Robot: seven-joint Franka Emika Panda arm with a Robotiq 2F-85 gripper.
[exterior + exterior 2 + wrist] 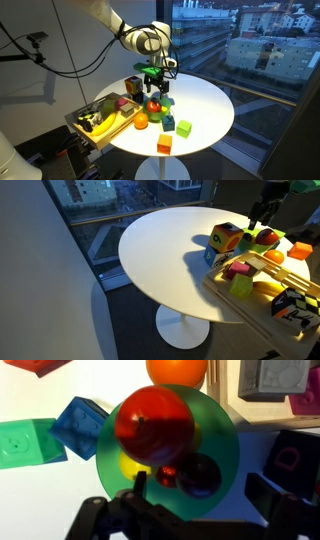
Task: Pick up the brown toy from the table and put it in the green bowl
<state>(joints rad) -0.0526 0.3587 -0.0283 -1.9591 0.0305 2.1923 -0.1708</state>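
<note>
wrist view / toy: the brown toy [198, 472] lies inside the green bowl [222, 435], in its near-right part, beside a red ball [153, 425] that fills the far-left part.
wrist view / tool: the tool [185, 505] comes in from the near edge. Its jaws look apart with nothing between them, and the toy is just beyond them, slightly right of centre.
key relation: the toy is straight under the tool and separate from it. It is a lump with no clear long axis.
judgement: the drop looks done, so the next move is likely a straight lift clear of the rim.
exterior view / height: the tool [158, 85] hangs above the cluster on the white surface [205, 105], not touching it. The wrist view cannot show this gap.
exterior view / toy: too small to make out here.
exterior view / side: the tool [262, 215] is at the far right over the red ball [265, 237]. The toy is hard to make out.
</note>
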